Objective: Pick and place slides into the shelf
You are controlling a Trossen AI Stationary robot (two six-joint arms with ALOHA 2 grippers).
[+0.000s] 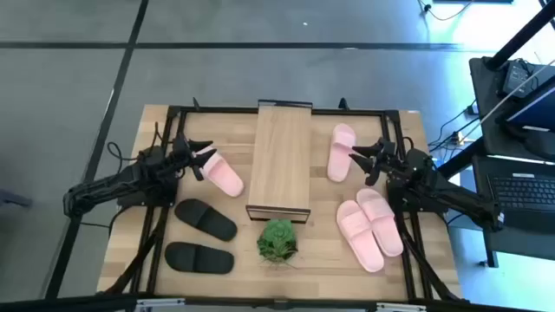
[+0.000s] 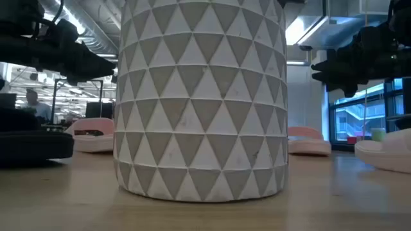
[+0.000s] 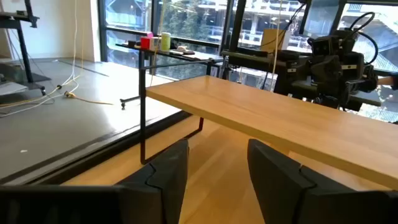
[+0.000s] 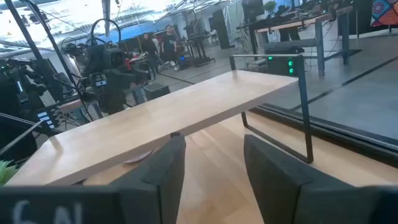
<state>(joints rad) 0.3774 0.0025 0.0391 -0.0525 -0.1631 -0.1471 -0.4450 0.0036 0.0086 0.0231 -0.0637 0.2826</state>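
My left claw (image 1: pixel 198 156) hangs spread and empty over a pink slide (image 1: pixel 223 176) lying diagonally beside the shelf (image 1: pixel 279 162); my right claw (image 1: pixel 364 158), also spread, hovers by another pink slide (image 1: pixel 340 152).

Shelf (image 1: pixel 279 160) underside open both sides; pink slides (image 1: pixel 222 176) flank it; plant (image 1: pixel 277 240) prob. blocks front end.

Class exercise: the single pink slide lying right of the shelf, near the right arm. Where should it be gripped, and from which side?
Probably across its wide strap, from above. The slide lies flat, sole down, beside the shelf, so the raised strap is the easiest part to pinch. The right end effector, fingers open, is already beside it.
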